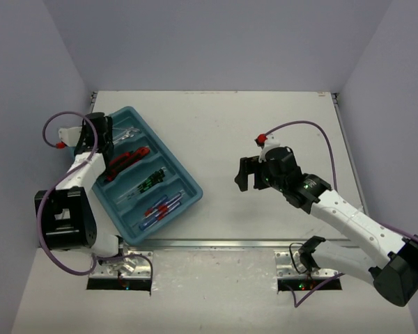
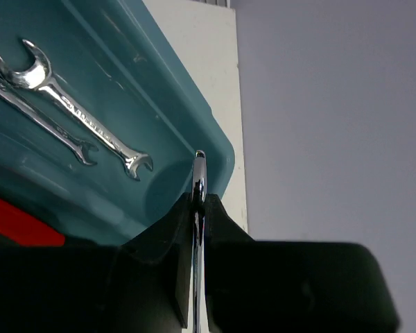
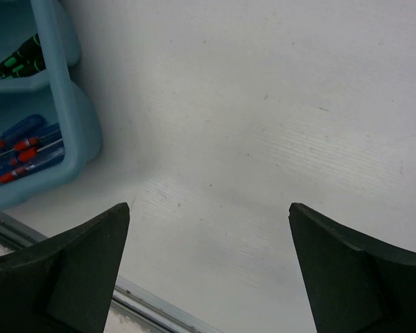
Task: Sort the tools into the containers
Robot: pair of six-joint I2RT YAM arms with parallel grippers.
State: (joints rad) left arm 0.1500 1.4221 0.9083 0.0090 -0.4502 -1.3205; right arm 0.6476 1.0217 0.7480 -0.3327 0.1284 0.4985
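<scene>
Teal tray (image 1: 168,152) at table (image 1: 265,125) left holds, far slot to near, 2 silver wrenches (image 2: 76,118) (stamping too small to read), red utility knives, black-green screwdrivers (image 1: 150,181) and blue-red screwdrivers (image 1: 161,207); left gripper (image 2: 197,208) pinches a 3rd wrench (image 2: 199,180) edge-on over the tray's far corner, while right gripper (image 3: 208,229) gapes wide over the table.

no readable text anywhere; the stamped marking on the silver wrench (image 2: 83,116) is too blurred

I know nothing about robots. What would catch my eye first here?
The teal tray on the left of the table, its long compartments holding silver wrenches, red utility knives and screwdrivers. The left gripper, above the tray's wrench end, is shut on a thin silver tool, while the right gripper hangs open over the table.
</scene>
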